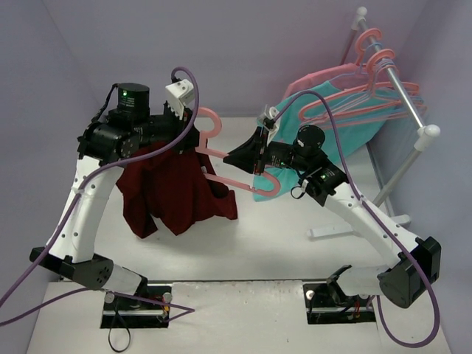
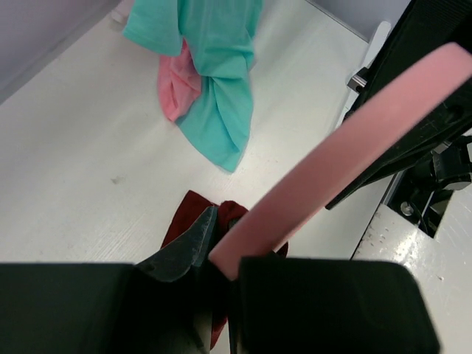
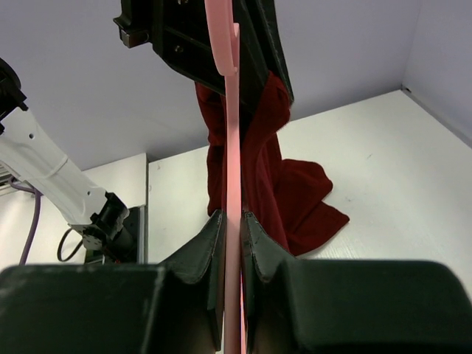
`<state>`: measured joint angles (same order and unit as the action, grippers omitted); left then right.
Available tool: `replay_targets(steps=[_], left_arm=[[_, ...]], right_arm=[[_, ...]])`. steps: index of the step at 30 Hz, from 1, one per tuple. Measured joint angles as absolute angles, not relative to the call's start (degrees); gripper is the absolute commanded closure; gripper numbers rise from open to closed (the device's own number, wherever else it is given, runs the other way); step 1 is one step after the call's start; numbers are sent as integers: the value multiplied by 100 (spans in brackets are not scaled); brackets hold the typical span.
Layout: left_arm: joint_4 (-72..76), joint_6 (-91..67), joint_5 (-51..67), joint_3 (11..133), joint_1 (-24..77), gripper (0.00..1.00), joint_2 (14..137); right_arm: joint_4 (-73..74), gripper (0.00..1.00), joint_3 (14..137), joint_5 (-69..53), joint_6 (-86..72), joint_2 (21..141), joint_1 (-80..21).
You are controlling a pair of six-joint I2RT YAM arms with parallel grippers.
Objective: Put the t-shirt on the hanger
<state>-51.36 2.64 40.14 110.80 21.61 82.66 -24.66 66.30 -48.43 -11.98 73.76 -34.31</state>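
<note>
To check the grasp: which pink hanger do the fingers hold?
The hanger held in mid-air, by the maroon t-shirt; the other hangers hang on the rack at the right.

Between the left fingers [image 2: 184, 247] and the right fingers [image 3: 208, 251], the hanger [image 1: 221, 156] bars any straight crossing. Below the left fingers, the t-shirt [image 1: 173, 192] hangs down to the table [image 1: 265, 243]. Beyond the right fingers, the teal garment [image 1: 346, 122] and the rack [image 1: 402, 88] block the way. Pass below the right fingers, over bare table.
</note>
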Motion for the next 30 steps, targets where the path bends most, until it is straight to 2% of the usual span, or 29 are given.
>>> replay_targets(steps=[5, 9, 15, 18, 30], left_arm=[[-5070, 289, 3982, 11126, 2168, 98, 8065], [-5028, 305, 3980, 11166, 2171, 84, 8004], [-5029, 428, 3743, 11167, 2153, 54, 8005], [-5047, 469, 3584, 11231, 2134, 47, 8011], [-5051, 603, 3496, 11771, 1993, 44, 8036]], right_arm=[[-2689, 100, 6636, -4993, -1203, 7376, -3334], [-2784, 100, 6678, -5086, -1201, 7392, -3296], [-2863, 100, 6685, -5238, -1201, 7488, -3258], [-2913, 100, 6685, -5298, -1199, 7499, -3252], [-3068, 100, 6685, -5433, -1185, 7684, -3227]])
